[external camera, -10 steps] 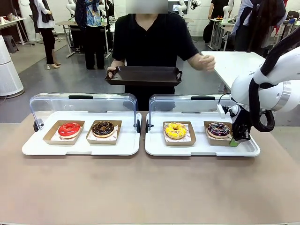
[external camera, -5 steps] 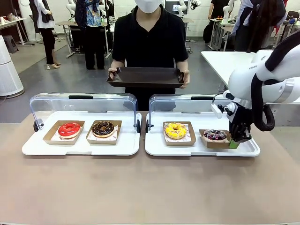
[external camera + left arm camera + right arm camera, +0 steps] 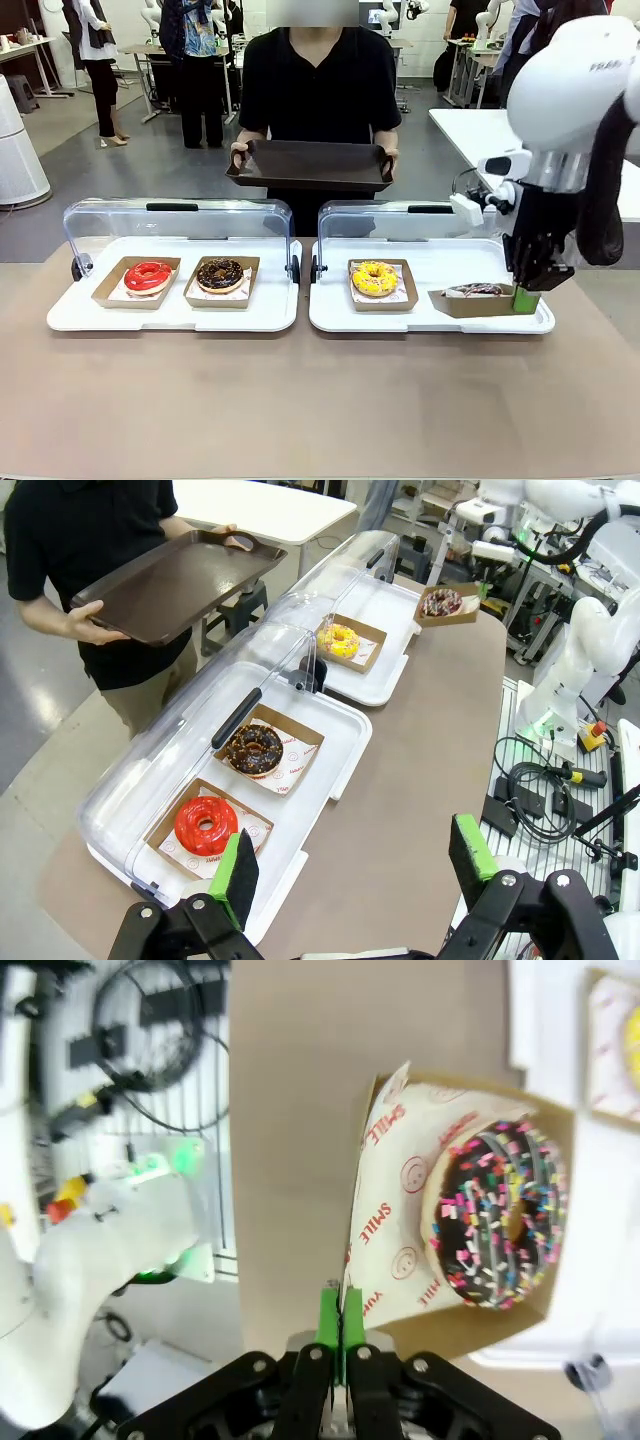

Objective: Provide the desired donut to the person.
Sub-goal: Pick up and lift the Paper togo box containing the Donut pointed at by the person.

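The sprinkled chocolate donut [image 3: 495, 1222] sits on printed paper [image 3: 385, 1230] in a brown cardboard tray [image 3: 455, 1335]. The right gripper [image 3: 340, 1325] pinches the tray's edge between clenched green pads. In the front view, right of centre, that tray shows nearly edge-on. At top centre there, the person [image 3: 320, 90] holds a dark rectangular serving tray [image 3: 308, 162]. At the bottom of the left wrist view, the left gripper [image 3: 352, 860] is spread wide, grasping nothing.

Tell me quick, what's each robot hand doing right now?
Left hand: open, holding nothing.
Right hand: shut on the edge of the brown cardboard tray carrying the sprinkled chocolate donut.
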You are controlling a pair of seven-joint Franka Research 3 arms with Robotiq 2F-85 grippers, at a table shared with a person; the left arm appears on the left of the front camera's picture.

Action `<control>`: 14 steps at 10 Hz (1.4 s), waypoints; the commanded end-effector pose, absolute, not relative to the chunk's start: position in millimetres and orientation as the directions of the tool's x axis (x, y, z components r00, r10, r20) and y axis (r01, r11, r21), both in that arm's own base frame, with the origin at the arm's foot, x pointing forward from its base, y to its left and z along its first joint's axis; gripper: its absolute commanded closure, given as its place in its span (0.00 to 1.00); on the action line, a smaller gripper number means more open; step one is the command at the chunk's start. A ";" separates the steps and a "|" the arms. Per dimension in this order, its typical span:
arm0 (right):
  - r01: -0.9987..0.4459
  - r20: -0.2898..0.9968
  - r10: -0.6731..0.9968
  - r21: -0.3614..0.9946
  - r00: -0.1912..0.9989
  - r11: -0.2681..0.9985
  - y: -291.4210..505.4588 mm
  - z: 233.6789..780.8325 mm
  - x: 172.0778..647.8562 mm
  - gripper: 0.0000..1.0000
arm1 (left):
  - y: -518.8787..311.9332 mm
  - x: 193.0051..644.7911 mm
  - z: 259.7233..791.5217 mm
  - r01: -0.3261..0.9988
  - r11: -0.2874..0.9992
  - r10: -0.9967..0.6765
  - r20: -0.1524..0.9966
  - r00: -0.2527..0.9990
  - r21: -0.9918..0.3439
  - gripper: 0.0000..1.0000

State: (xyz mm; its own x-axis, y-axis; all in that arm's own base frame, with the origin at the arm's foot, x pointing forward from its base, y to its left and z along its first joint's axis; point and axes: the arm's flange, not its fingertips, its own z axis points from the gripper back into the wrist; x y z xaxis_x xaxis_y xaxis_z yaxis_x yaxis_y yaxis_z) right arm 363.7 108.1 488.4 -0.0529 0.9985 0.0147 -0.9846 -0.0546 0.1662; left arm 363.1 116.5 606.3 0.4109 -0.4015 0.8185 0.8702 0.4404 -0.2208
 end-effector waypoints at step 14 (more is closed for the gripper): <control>-0.999 0.055 0.998 -0.045 0.028 0.031 168.5 633.5 411.6 1.00 | 118.0 361.6 608.2 0.871 0.437 -0.394 0.822 0.411 -0.225 0.00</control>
